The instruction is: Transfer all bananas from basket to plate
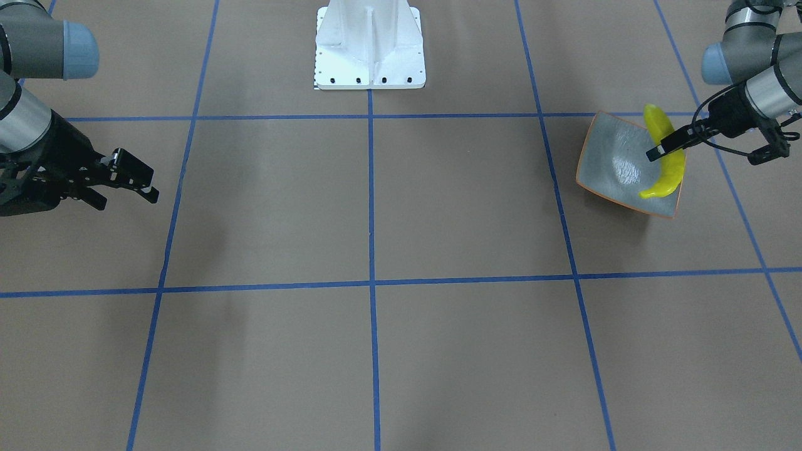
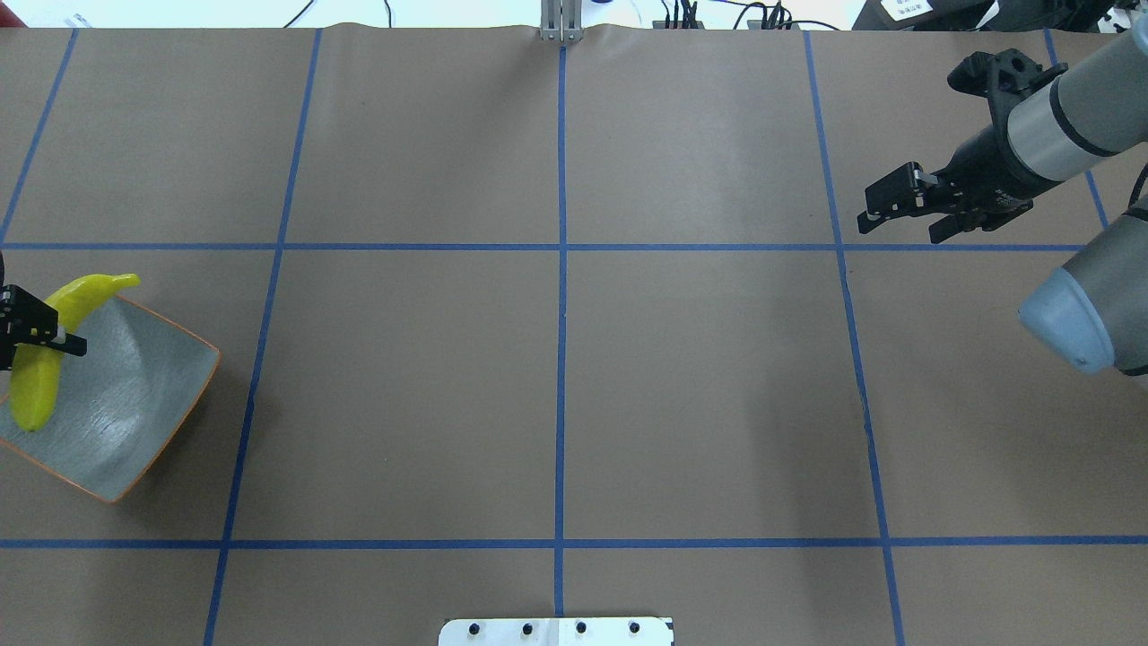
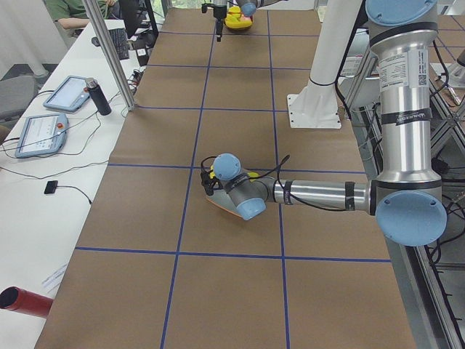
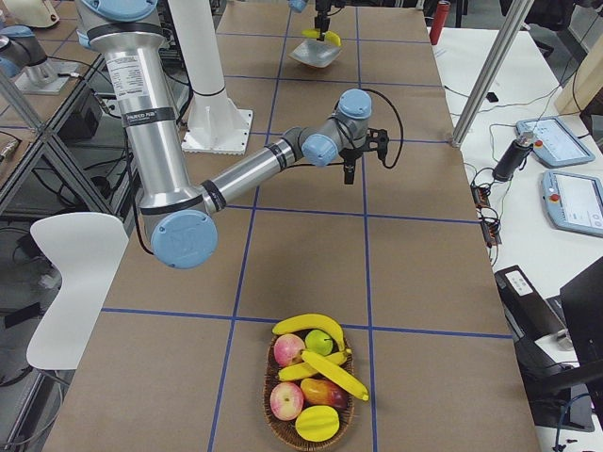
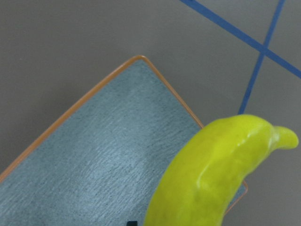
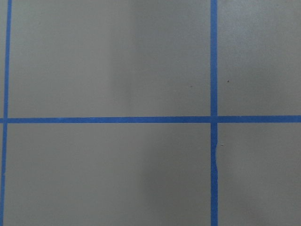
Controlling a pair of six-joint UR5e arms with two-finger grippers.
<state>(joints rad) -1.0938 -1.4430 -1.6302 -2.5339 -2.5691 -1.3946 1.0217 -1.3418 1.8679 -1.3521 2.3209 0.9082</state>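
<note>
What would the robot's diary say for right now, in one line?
left fingers: shut on banana over plate | right fingers: open, empty | basket: other bananas inside

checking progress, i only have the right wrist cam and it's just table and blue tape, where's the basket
Observer: The basket sits at the end of the table on the robot's right, with at least two bananas in it among other fruit.
Operator: anything on the plate yet
Observer: One banana is at the plate, held up above the dish, and the left gripper is shut across its middle.
Operator: and my gripper
Observer: The right gripper looks open and empty, hanging over bare table, not above the basket.
</note>
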